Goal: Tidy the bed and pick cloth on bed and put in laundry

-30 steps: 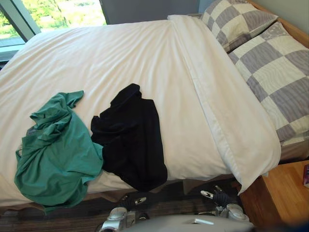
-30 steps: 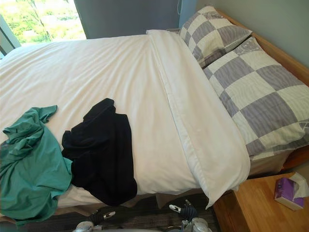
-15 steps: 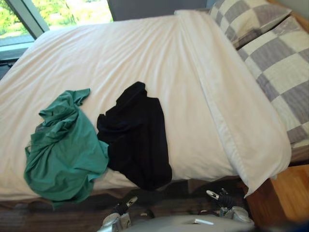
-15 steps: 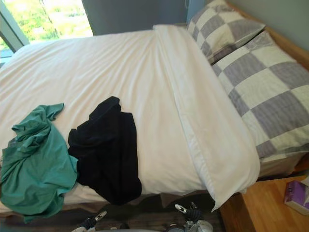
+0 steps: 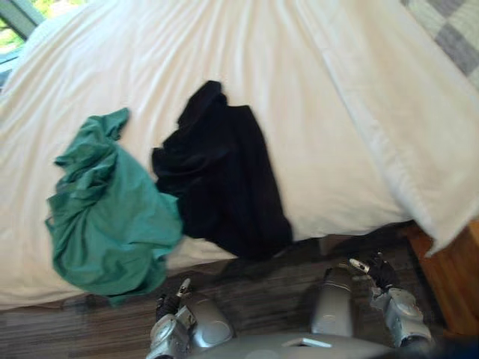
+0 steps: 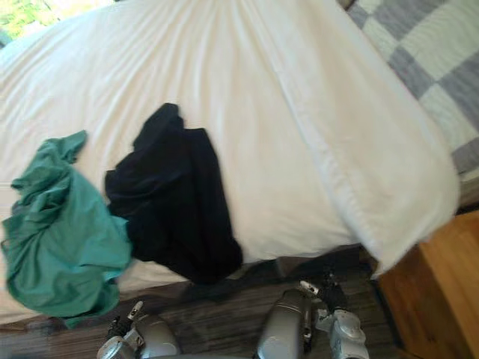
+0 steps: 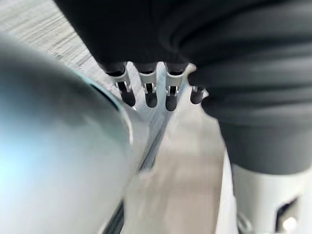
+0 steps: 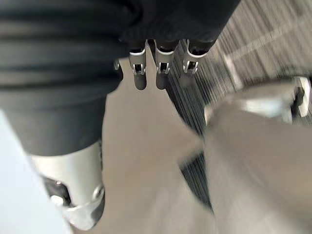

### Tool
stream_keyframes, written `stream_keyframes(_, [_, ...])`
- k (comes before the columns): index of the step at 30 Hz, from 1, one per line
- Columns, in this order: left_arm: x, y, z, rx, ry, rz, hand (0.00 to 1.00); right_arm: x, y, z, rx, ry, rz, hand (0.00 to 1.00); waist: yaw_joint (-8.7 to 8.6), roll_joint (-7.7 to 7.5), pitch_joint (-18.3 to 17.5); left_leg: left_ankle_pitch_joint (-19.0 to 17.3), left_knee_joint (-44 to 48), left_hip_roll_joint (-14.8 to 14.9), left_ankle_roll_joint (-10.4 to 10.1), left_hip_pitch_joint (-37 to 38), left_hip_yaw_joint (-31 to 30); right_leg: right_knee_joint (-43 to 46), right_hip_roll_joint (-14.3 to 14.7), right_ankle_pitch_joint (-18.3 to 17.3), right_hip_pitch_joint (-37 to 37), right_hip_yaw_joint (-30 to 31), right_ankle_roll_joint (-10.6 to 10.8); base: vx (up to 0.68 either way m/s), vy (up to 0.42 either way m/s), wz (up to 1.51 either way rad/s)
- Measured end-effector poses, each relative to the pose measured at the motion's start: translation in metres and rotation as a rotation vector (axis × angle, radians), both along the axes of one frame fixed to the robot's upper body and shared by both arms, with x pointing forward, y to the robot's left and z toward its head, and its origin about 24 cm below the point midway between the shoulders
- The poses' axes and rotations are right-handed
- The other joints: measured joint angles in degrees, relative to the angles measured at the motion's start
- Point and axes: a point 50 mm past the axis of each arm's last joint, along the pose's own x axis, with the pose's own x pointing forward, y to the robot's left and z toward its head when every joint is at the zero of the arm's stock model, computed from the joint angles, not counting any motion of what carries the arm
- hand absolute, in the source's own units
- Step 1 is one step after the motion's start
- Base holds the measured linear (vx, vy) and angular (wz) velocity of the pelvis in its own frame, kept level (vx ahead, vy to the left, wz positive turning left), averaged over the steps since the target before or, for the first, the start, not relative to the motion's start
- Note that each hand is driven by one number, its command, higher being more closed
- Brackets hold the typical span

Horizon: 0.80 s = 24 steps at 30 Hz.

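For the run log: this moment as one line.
left hand open, empty | right hand open, empty | green cloth and black cloth on bed, unpicked

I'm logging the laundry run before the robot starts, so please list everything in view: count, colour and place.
bed: one, white duvet, across most of the head views
green cloth: one, crumpled, on the near edge of the bed, on the robot's left
black cloth: one, crumpled, on the near edge, right of the green cloth and touching it
pillow: at least one, grey and white checked, far right on the bed
bedside table: one, wooden, at the bed's near right corner
floor: dark, streaked, below the bed's near edge
left hand: one, fingers straight, low over the floor, holding nothing
right hand: one, fingers straight, low over the floor, holding nothing
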Motion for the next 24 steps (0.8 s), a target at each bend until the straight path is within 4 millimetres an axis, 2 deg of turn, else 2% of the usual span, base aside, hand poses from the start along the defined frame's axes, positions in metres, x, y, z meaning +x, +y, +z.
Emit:
stream_keyframes(1, [-0.002,-0.002,-0.002,0.003,0.026,-0.027,0.00,-0.007,0.013,-0.006,0.038,-0.008,-0.030,0.00,0.33,1.08,-1.41,-6.35,-2.51,0.16,-0.27,1.98,1.79,-5.47,0.19,4.33,2.64,-2.32,-0.17,-0.06,0.675,0.13])
stream_keyframes(2, [-0.005,0.005,-0.002,0.014,0.034,-0.018,0.00,-0.005,0.024,-0.008,0.069,-0.018,-0.036,0.00,0.54,-0.69,-1.44,-7.67,-2.96,-0.99,-0.47,2.31,3.18,-8.14,-0.80,7.25,3.29,-2.61,-0.35,-0.07,0.761,-0.27])
stream_keyframes(3, [-0.006,0.023,0.001,0.043,0.043,-0.035,0.00,0.000,0.049,-0.012,0.126,-0.021,0.052,0.00,1.90,-3.33,-2.58,-6.85,-4.88,-2.48,0.19,3.61,7.82,-13.10,-1.73,13.08,3.88,-6.56,-1.76,-0.05,0.609,-0.61])
stream_keyframes(4, [-0.007,0.027,0.001,0.040,0.059,-0.079,0.00,0.008,0.067,-0.011,0.153,-0.036,0.172,0.00,2.23,-3.69,-2.80,-5.42,-8.19,-3.08,0.61,5.80,10.02,-11.50,0.83,12.76,4.94,-12.98,-1.26,-0.04,0.527,-0.71])
stream_keyframes(5, [-0.007,0.026,0.001,0.030,0.061,-0.097,0.00,0.012,0.075,-0.009,0.158,-0.047,0.221,0.00,2.16,-3.52,-2.91,-4.47,-10.48,-3.58,1.05,6.91,11.18,-10.52,3.38,12.09,5.72,-14.93,-1.46,-0.01,0.464,-0.45])
stream_keyframes(6, [-0.004,0.020,0.000,0.001,0.064,-0.133,0.00,0.019,0.086,-0.005,0.169,-0.080,0.308,0.00,1.64,-3.27,-3.04,-1.98,-15.66,-5.42,2.39,8.63,12.48,-10.10,10.15,9.75,6.92,-15.71,-3.23,0.00,0.488,-0.08])
stream_keyframes(7, [0.007,0.011,0.002,-0.026,0.039,-0.180,0.00,0.026,0.091,0.000,0.169,-0.112,0.374,0.00,0.62,-2.93,-3.24,1.08,-21.03,-8.22,4.30,8.98,12.92,-13.00,15.69,6.17,7.63,-14.74,-5.37,0.01,0.399,0.12])
stream_keyframes(8, [0.013,0.006,0.003,-0.038,0.025,-0.203,0.00,0.029,0.092,0.002,0.163,-0.125,0.399,0.00,0.05,-2.55,-3.23,2.38,-23.26,-9.86,5.30,8.97,12.98,-15.80,17.69,5.34,8.42,-13.52,-6.82,-0.02,0.327,0.43])
stream_keyframes(9, [0.024,-0.002,0.005,-0.054,0.006,-0.242,0.00,0.031,0.088,0.004,0.145,-0.132,0.424,0.00,-0.58,-2.16,-3.23,4.33,-26.98,-13.31,6.62,9.29,12.40,-22.08,20.23,4.40,11.15,-9.51,-8.73,-0.06,0.259,0.68])
stream_keyframes(10, [0.031,-0.017,0.005,-0.080,0.002,-0.290,0.00,0.025,0.084,-0.001,0.132,-0.094,0.438,0.00,-1.39,-0.01,-2.89,6.15,-29.49,-15.07,7.77,9.77,10.59,-26.74,22.40,5.49,13.79,-4.29,-7.85,-0.05,0.281,0.68])
stream_keyframes(11, [0.031,-0.018,0.005,-0.080,0.004,-0.299,0.00,0.022,0.084,-0.002,0.133,-0.084,0.437,0.00,-1.57,0.08,-2.92,6.50,-29.74,-15.45,7.95,9.83,10.23,-27.48,22.71,5.65,14.47,-3.28,-8.14,0.00,0.213,0.77])
stream_keyframes(12, [0.031,-0.022,0.004,-0.083,0.007,-0.321,0.00,0.017,0.084,-0.005,0.124,-0.061,0.461,0.00,-1.58,0.21,-2.94,7.54,-30.57,-16.84,8.43,11.13,8.17,-30.68,22.98,7.05,18.17,-0.69,-9.65,0.04,0.109,0.69])
stream_keyframes(13, [0.028,-0.019,0.003,-0.073,0.023,-0.322,0.00,0.014,0.089,-0.007,0.121,-0.049,0.495,0.00,-1.22,-0.24,-3.11,7.55,-30.71,-17.41,8.43,11.93,6.81,-31.13,22.67,7.22,20.23,-0.76,-9.76,0.03,0.099,0.79])
stream_keyframes(14, [0.026,-0.017,0.003,-0.069,0.027,-0.320,0.00,0.012,0.092,-0.009,0.125,-0.040,0.510,0.00,-1.19,-0.44,-3.22,7.58,-30.78,-17.62,8.47,12.10,5.85,-31.27,22.44,7.20,21.06,-1.38,-9.75,-0.01,0.069,0.73])
stream_keyframes(15, [0.022,-0.016,0.002,-0.067,0.030,-0.314,0.00,0.010,0.099,-0.010,0.139,-0.035,0.525,0.00,-1.07,-1.26,-3.70,7.99,-31.18,-17.96,8.49,12.16,4.57,-31.64,22.11,7.16,21.67,-2.56,-9.79,-0.04,0.040,0.62])
stream_keyframes(17, [0.011,-0.014,-0.001,-0.065,0.041,-0.299,0.00,0.006,0.102,-0.013,0.138,-0.014,0.541,0.00,-0.04,-2.15,-4.27,9.34,-32.87,-18.81,8.69,12.67,4.32,-31.90,21.42,7.03,22.34,-3.77,-9.87,-0.05,0.035,0.41])
stream_keyframes(21, [-0.014,-0.010,-0.006,-0.076,0.068,-0.267,0.00,0.002,0.114,-0.015,0.110,0.014,0.661,0.00,0.63,-1.67,-5.16,10.90,-37.97,-20.27,8.81,15.94,4.35,-32.14,20.55,7.06,23.46,-3.90,-9.36,-0.05,0.064,0.08])
stream_keyframes(24, [-0.023,-0.008,-0.008,-0.078,0.083,-0.238,0.00,-0.001,0.118,-0.017,0.118,0.035,0.682,0.00,1.13,-1.80,-5.84,10.91,-38.53,-21.58,8.87,16.77,4.02,-32.33,19.28,7.16,24.26,-4.11,-8.45,-0.07,0.091,0.06])
